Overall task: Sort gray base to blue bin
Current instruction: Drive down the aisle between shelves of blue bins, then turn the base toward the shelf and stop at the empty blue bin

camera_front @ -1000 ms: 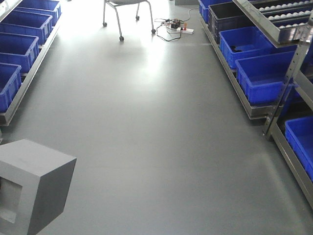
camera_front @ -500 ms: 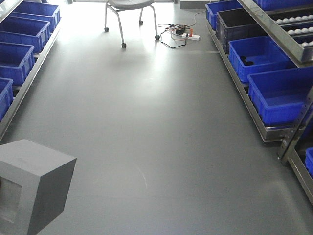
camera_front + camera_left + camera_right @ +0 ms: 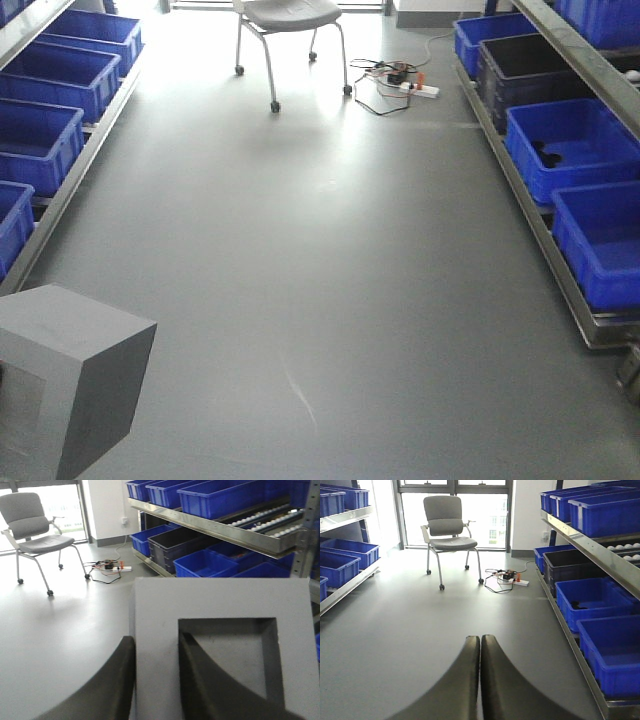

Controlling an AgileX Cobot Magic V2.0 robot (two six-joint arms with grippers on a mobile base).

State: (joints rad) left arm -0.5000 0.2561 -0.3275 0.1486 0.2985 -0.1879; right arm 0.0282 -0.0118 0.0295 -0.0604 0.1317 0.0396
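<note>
The gray base [image 3: 75, 370] hangs at the lower left of the front view, above the gray floor. In the left wrist view the gray base [image 3: 220, 600] fills the lower right, its square recess facing the camera. My left gripper [image 3: 156, 640] is shut on its frame wall, one finger outside and one inside the recess. My right gripper [image 3: 480, 637] is shut with nothing in it, over bare floor. Several blue bins line both sides of the aisle: a blue bin [image 3: 610, 285] nearest on the right, another [image 3: 30, 175] on the left. I cannot tell which one the task means.
A gray wheeled chair [image 3: 285, 15] stands at the far end of the aisle, with a power strip and cables [image 3: 400, 78] beside it. A dark bin [image 3: 530, 60] sits among the right-hand bins. Metal rack rails [image 3: 540, 230] edge the aisle.
The whole view has moved along the aisle: the chair, cables and right-hand bins slid rightwards and the left bins came further in. The gray base keeps its place in the view, still held.
</note>
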